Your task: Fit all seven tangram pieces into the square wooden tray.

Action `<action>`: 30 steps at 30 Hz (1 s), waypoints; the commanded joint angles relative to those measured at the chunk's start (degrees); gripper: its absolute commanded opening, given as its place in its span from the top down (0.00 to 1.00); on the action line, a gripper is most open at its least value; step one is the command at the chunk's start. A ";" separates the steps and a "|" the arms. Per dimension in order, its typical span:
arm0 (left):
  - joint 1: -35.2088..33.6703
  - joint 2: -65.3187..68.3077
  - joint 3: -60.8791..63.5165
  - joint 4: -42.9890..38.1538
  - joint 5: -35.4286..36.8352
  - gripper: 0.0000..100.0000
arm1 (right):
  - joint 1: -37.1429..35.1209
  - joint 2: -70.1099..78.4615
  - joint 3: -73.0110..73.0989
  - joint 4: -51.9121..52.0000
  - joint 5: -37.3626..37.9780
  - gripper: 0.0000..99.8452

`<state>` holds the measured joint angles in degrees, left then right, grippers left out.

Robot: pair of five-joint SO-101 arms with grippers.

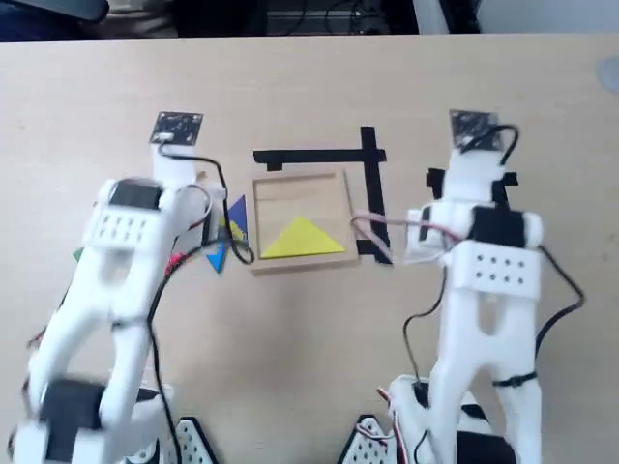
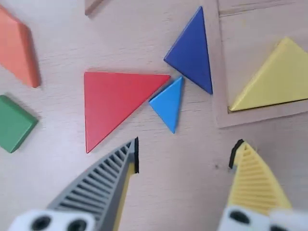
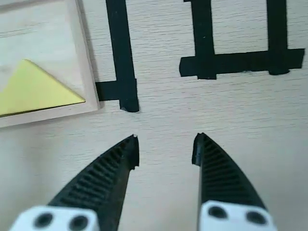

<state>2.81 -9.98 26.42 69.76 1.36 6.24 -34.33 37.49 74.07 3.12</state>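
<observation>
Left pincer (image 2: 186, 156) hangs released, its two fingers spread wide with nothing between them, over bare worktop (image 1: 309, 367) just left of the tray's near left corner. Closest to it lies the light blue triangle (image 2: 168, 103), small, one edge running right along the slanted side of the big red triangle (image 2: 113, 103) — touching, or as good as. Beside those, the dark blue triangle (image 2: 192, 50) sits against the outside of the tray's left wall, one edge meeting a corner of the light blue one. Further left on the worktop, well apart from that cluster, lie an orange piece (image 2: 17, 48) and a green square (image 2: 14, 122).

The square wooden tray (image 1: 300, 263) sits mid-worktop between the two arms. Inside it lies the yellow triangle (image 1: 303, 239), flat, its long edge along the near wall and its point aimed to the far side; the far half of the tray floor is bare wood.

Right pincer (image 3: 166, 149) is released too — fingers apart, holding nothing — above plain worktop just off the tray's near right corner. Strips of black tape (image 3: 120, 53) are stuck to the worktop there, one running beside the tray's right wall, and more tape (image 1: 370, 174) crosses beyond its far right corner.
</observation>
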 commanded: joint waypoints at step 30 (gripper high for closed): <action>-9.01 35.69 -28.00 -1.58 -17.05 0.74 | -3.16 1.54 9.45 -11.87 1.23 0.80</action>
<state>-3.43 26.33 0.31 63.78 -12.00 3.87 -32.84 47.34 63.34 3.82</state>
